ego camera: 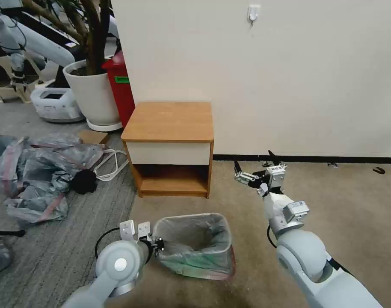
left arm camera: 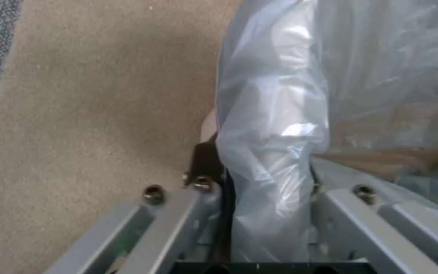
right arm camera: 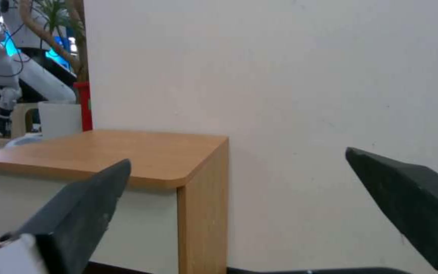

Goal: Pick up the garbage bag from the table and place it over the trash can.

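Left pincer (ego camera: 158,244) low at the near-left rim of the trash can (ego camera: 224,256), clamped on a fold of the garbage bag (ego camera: 194,239). In the left wrist view, the thin grey plastic (left arm camera: 272,152) gathered between the two fingers (left arm camera: 206,163), running up from the grip and spreading over the can's edge. Left arm bent, round elbow joint low in front, wrist turned toward the can.

Garbage bag already draped inside the cream can, film lining the walls and folded over the rim on most sides; a pink-red band visible low at the right outer corner. Can standing on the beige carpet, in front of the desk (ego camera: 170,124) and apart from it, with bare floor between them.

Right pincer (ego camera: 257,164) raised to the right of the desk, near the wall, fingers spread wide and holding nothing. In the right wrist view, two dark fingers (right arm camera: 84,205) well apart, the desk's front right corner (right arm camera: 199,179) between and beyond them, the plain wall behind. Right arm stretched forward from the lower right, forearm angled up.

Desk top bare, cream drawer front below it, open shelf underneath. Open carpet to the right of the can and around the right arm. On the left, on the grey striped rug, a heap of similar grey-pink bags (ego camera: 37,171), a white cable (ego camera: 110,164) and a black object (ego camera: 83,182). Farther back, a white plant pot (ego camera: 90,92) and a red bin (ego camera: 120,87) beside the wall corner.
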Available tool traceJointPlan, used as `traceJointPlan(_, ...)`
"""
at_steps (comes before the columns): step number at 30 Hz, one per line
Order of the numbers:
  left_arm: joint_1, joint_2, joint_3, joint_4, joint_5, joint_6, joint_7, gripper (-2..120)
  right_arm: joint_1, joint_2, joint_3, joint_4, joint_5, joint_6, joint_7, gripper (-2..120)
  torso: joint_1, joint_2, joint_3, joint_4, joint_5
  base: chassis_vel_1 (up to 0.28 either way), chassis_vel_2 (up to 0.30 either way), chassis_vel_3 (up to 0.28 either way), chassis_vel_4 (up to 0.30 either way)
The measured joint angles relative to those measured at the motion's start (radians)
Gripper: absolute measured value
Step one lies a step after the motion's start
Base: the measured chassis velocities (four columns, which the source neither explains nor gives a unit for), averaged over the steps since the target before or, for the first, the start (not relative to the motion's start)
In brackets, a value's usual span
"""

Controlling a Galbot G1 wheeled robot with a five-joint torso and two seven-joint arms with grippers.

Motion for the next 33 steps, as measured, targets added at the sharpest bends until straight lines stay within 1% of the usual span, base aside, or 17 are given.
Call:
traceJointPlan(2,0.000,0.001,-0.002,0.002,0.000,0.002,0.000,30,-0.001,-0.002,0.001,0.002,0.000,0.000,0.000,99,0.000,0.000,0.000,0.0000,0.0000,0.000,0.000,0.000,0.000)
traceJointPlan(3,0.000,0.001,-0.002,0.002,0.000,0.002,0.000,30,-0.001,-0.002,0.001,0.002,0.000,0.000,0.000,99,0.000,0.000,0.000,0.0000,0.0000,0.000,0.000,0.000,0.000)
traceJointPlan(6,0.002,0.003,-0.003,0.000,-0.003,0.004,0.000,45,-0.002,-0.004,0.003,0.003,0.000,-0.001,0.000,96,0.000,0.000,0.000,0.0000,-0.0004,0.000,0.000,0.000,0.000)
traceJointPlan(8,0.002,0.003,-0.004,-0.001,-0.004,0.005,0.000,45,-0.002,-0.004,0.003,0.003,0.000,-0.001,0.000,96,0.000,0.000,0.000,0.0000,-0.0005,0.000,0.000,0.000,0.000)
traceJointPlan(9,0.004,0.005,-0.007,-0.008,-0.014,0.008,0.000,54,-0.002,-0.006,0.003,0.004,0.000,-0.001,0.000,96,0.000,0.000,0.000,-0.0001,-0.0009,0.000,0.000,0.000,0.000)
traceJointPlan(11,0.006,0.009,-0.013,-0.017,-0.027,0.011,0.001,63,-0.002,-0.007,0.003,0.004,0.000,-0.002,0.000,96,0.000,0.000,0.000,-0.0001,-0.0009,0.000,0.000,0.000,0.000)
traceJointPlan(14,0.006,0.011,-0.019,-0.022,-0.038,0.015,0.004,66,-0.002,-0.008,0.004,0.004,0.001,-0.002,0.000,96,0.000,0.000,0.000,-0.0001,-0.0008,0.000,0.000,0.000,0.000)
traceJointPlan(18,0.004,0.014,-0.029,-0.028,-0.050,0.016,0.020,67,-0.001,-0.008,0.004,0.003,0.001,-0.003,0.000,96,0.000,0.000,0.000,-0.0001,-0.0007,0.000,0.000,0.000,0.000)
traceJointPlan(22,0.004,0.021,-0.041,-0.033,-0.049,0.014,0.066,65,-0.002,-0.004,0.004,0.003,0.001,-0.003,0.000,96,0.000,0.000,0.000,-0.0001,-0.0006,0.000,0.000,0.000,0.000)
traceJointPlan(24,0.005,0.022,-0.045,-0.034,-0.047,0.011,0.078,65,-0.003,-0.003,0.005,0.003,0.001,-0.005,0.001,96,0.000,0.000,0.000,-0.0001,-0.0006,0.000,0.000,0.000,0.000)
traceJointPlan(26,0.009,0.022,-0.055,-0.038,-0.026,-0.008,0.125,64,-0.004,-0.001,0.013,0.005,0.002,-0.016,0.012,97,0.000,0.000,0.000,-0.0001,-0.0005,0.000,0.000,0.000,0.000)
traceJointPlan(27,0.013,0.021,-0.066,-0.038,0.000,-0.017,0.167,65,-0.006,0.000,0.022,0.008,0.004,-0.020,0.016,100,0.000,0.000,0.000,-0.0001,-0.0005,0.000,0.000,0.000,0.000)
traceJointPlan(28,0.013,0.021,-0.066,-0.038,0.000,-0.017,0.167,65,-0.006,0.000,0.022,0.008,0.004,-0.020,0.016,100,0.000,0.000,0.000,-0.0001,-0.0005,0.000,0.000,0.000,0.000)
traceJointPlan(30,0.028,0.024,-0.086,-0.041,0.091,-0.062,0.264,67,-0.016,0.003,0.057,0.017,0.008,-0.027,0.008,105,0.000,0.000,0.000,0.0000,-0.0006,0.000,0.000,0.000,0.000)
traceJointPlan(31,0.040,0.030,-0.102,-0.045,0.167,-0.093,0.337,68,-0.024,0.003,0.084,0.025,0.007,-0.031,-0.004,107,0.000,0.000,0.000,0.0000,-0.0005,0.000,0.000,0.000,0.000)
traceJointPlan(32,0.040,0.030,-0.102,-0.045,0.167,-0.093,0.337,68,-0.024,0.003,0.084,0.025,0.007,-0.031,-0.004,107,0.000,0.000,0.000,0.0000,-0.0005,0.000,0.000,0.000,0.000)
traceJointPlan(33,0.053,0.038,-0.119,-0.050,0.234,-0.121,0.403,71,-0.033,0.003,0.104,0.030,0.003,-0.032,-0.014,107,0.000,0.000,0.000,-0.0001,-0.0006,0.000,0.000,0.000,0.000)
